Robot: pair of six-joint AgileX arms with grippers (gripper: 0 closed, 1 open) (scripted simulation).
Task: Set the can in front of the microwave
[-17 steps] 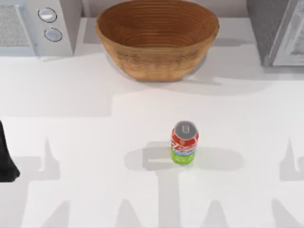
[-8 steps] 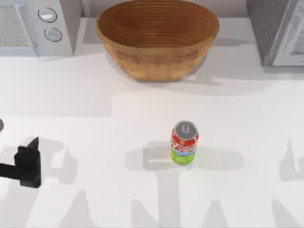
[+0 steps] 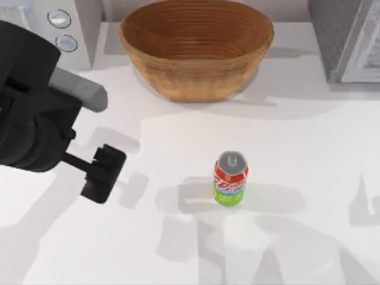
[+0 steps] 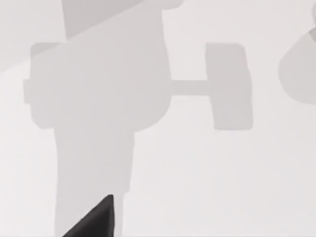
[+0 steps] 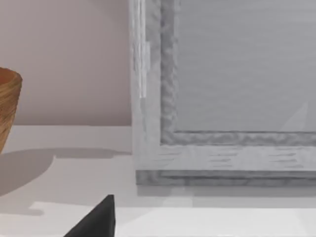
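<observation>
Advanced since half a second ago: left end effector (image 3: 102,176), now mid-table (image 3: 309,237), left of can (image 3: 230,179); finger spacing indeterminable. Upright can: likely light, rigid, slick, dentable; side grasp at mid-body advised.

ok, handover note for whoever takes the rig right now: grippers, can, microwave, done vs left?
Left gripper: above the table at left-centre, apart from the can, holding nothing.
Right arm: parked, its wrist camera facing the darker grey box at the far right.
Can: upright, mid-table, right of the left gripper, nearer than the woven bowl.
Microwave: far left corner.
Done: nothing grasped.
Left: grasp the can, set it in front of the microwave.
</observation>
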